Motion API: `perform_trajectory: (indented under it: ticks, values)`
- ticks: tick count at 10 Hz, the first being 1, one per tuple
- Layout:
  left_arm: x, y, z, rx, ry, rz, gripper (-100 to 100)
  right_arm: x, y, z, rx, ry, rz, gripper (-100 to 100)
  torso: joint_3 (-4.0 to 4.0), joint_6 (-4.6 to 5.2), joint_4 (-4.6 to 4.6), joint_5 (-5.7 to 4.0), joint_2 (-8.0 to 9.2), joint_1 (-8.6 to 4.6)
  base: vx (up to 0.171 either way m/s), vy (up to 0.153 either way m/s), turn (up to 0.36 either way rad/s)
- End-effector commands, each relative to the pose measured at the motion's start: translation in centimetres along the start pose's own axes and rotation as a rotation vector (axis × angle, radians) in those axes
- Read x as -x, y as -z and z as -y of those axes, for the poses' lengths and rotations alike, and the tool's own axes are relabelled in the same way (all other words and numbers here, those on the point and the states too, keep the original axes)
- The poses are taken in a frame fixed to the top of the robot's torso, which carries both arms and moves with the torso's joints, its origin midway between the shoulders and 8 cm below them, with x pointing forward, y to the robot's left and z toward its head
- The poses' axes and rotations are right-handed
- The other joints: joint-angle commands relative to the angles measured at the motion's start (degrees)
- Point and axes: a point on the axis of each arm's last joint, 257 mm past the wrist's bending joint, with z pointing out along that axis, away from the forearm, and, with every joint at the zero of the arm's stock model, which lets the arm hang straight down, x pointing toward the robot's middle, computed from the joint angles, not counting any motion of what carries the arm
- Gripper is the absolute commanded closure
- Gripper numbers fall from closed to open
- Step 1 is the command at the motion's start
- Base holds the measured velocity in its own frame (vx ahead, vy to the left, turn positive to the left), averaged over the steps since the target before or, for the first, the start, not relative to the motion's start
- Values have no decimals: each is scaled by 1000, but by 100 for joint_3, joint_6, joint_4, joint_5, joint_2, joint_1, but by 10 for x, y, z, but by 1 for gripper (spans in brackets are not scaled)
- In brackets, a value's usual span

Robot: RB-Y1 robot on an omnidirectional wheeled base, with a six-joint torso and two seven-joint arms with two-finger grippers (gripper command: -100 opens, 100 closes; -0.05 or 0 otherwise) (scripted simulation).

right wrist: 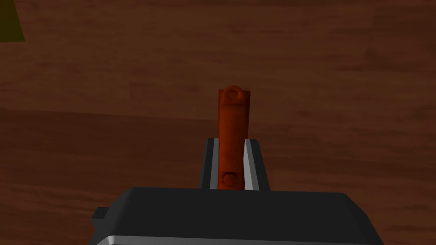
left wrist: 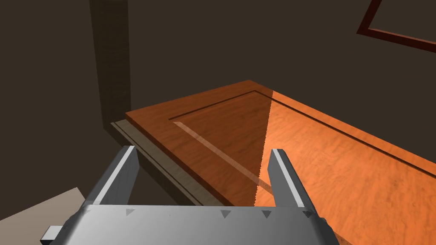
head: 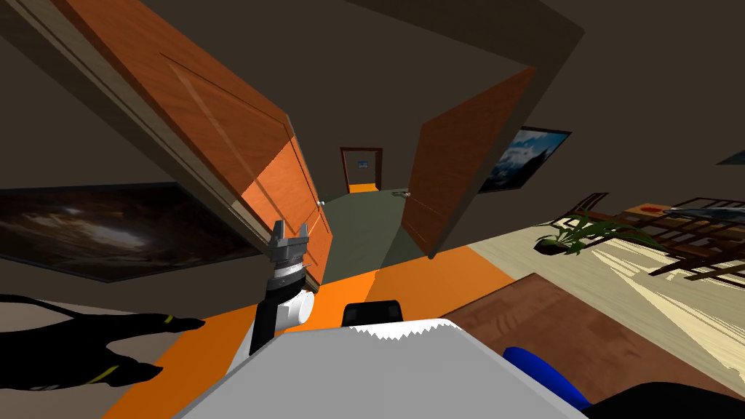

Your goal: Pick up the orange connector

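The right claw [right wrist: 231,142] is pinching the orange connector [right wrist: 233,119]. Its two fingers [right wrist: 251,161] are drawn close together and press the connector's long sides. The connector is a slim orange-red bar that lies lengthwise in the claw. One end sits deep between the fingers, close to the claw's dark body, with a round stud showing there. The other end reaches out well past the fingertips and ends in a small rounded ring. Beyond the claw and the connector lies the dark brown wood-grain tabletop [right wrist: 106,106]. Whether the connector touches it or hangs clear of it cannot be told.

The left claw [head: 289,240] is raised, pointing up and away at the robot's left front. Its fingers [left wrist: 123,170] are spread wide with nothing between them. Just ahead of it stands an open orange-brown panelled door [left wrist: 332,161], partly lit and partly in shadow.
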Motion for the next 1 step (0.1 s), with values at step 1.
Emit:
perform_trajectory:
  ticks: [1]
  values:
    - [0, 0, 0, 0, 0, 0, 0, 0, 0, 0, 0, 0, 0, 0, 0, 0, 0, 0, 0, 0, 0, 0, 0]
